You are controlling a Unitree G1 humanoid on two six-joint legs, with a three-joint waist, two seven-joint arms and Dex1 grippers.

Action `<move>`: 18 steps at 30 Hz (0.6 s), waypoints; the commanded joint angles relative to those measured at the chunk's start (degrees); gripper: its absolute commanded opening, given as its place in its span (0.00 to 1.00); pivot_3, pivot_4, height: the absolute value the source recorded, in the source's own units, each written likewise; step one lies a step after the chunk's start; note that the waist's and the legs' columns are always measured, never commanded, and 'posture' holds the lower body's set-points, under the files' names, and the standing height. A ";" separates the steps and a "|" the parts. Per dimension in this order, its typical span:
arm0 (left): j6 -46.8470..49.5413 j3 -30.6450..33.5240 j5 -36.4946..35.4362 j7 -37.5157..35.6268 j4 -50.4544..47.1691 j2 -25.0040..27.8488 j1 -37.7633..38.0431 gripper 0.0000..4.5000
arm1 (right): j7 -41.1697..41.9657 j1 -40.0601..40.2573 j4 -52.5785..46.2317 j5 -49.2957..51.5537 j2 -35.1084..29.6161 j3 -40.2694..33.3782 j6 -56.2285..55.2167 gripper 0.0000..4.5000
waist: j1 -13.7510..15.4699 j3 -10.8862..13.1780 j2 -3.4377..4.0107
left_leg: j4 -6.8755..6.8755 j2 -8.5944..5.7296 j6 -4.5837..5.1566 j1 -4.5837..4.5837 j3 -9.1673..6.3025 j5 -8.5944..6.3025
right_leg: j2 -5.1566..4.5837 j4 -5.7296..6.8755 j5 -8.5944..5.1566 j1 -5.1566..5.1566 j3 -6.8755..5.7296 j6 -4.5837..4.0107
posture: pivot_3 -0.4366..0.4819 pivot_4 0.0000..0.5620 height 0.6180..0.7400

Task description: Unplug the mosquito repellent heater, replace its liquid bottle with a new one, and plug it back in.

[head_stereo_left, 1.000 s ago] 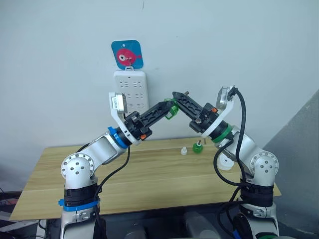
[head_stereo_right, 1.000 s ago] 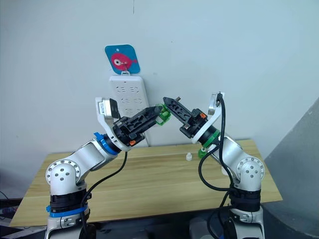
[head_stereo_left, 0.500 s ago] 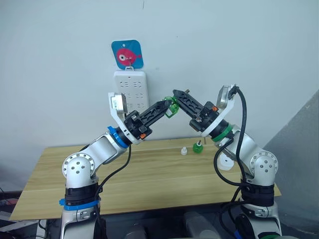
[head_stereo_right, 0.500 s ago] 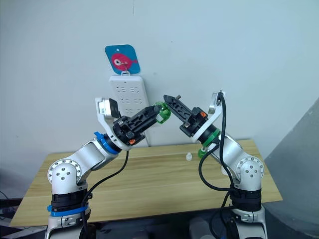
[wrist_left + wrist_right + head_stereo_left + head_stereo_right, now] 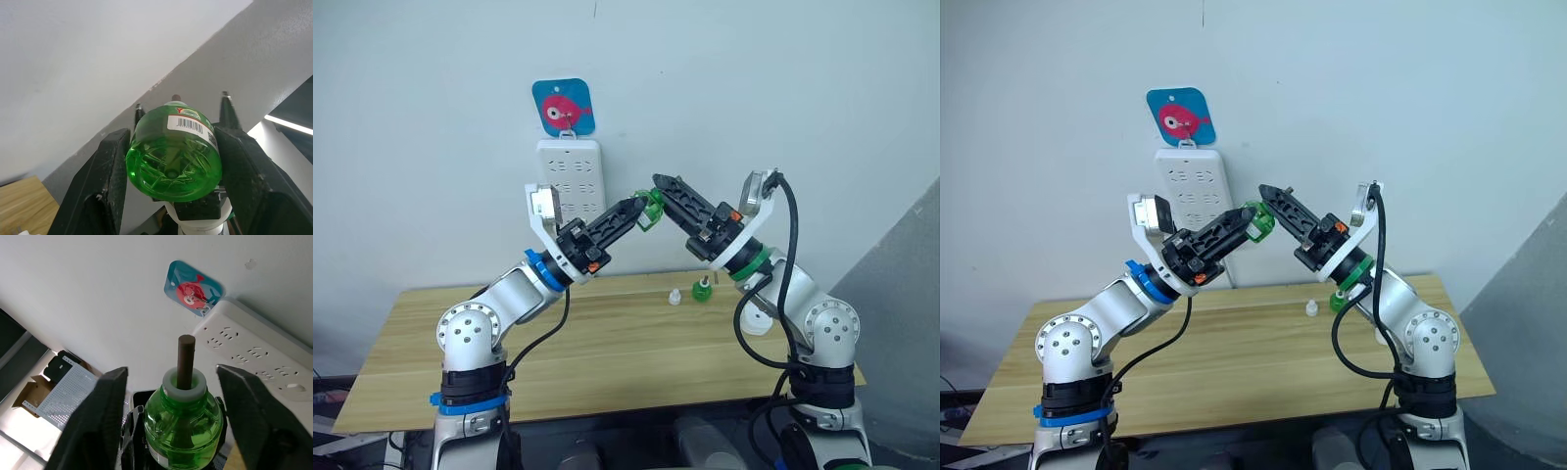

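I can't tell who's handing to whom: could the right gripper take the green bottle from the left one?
Probably yes: the right gripper stands open around the green bottle at its wick end, nothing between; the left gripper holds its base.

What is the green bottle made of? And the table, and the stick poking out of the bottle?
The green bottle looks like clear, glossy plastic: you can see through it, and light shines off it. The stick in its white neck looks dull, dark and matte, perhaps a fibre or carbon wick; hard to be sure. The table looks like pale wood, with grain lines, maybe laminate.
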 commanded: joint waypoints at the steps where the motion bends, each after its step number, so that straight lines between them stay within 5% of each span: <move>1: -0.82 -0.03 0.40 -0.89 -0.94 0.57 0.33 0.52 | 0.33 1.21 -2.62 -1.22 -3.37 -1.20 -0.03 0.98 | 0.02 0.00 0.00 | -0.01 0.00 0.00 -0.01 0.00 0.00 | 0.00 -0.02 0.00 0.00 0.00 0.00 | 0.28 0.08 0.87; 8: -1.14 -0.77 7.73 -4.75 -1.20 3.82 2.89 0.52 | 5.72 11.30 -10.15 -10.23 -21.53 -3.74 3.85 1.00 | 0.47 0.09 0.09 | -0.23 -0.03 0.00 0.00 0.09 0.00 | 0.00 -0.23 -0.02 -0.02 0.10 0.02 | 0.27 0.13 0.87; 12: -4.03 -6.81 22.06 -16.81 -4.01 11.44 6.79 0.52 | 7.98 19.14 -13.76 -25.55 -35.29 -3.16 6.23 1.00 | 0.26 0.69 0.24 | -0.34 0.02 0.00 0.05 0.21 -0.01 | 0.04 -0.33 -0.04 -0.06 0.20 0.00 | 0.22 0.21 0.87; 18: -11.28 -12.24 34.97 -28.72 -5.09 16.48 11.20 0.52 | 3.98 17.99 -5.28 -30.26 -39.69 -3.51 15.36 1.00 | -0.16 2.49 -0.03 | -0.39 0.07 0.01 0.17 0.73 -0.01 | 0.22 -0.41 -0.08 -0.06 0.91 -0.07 | 0.22 0.28 0.87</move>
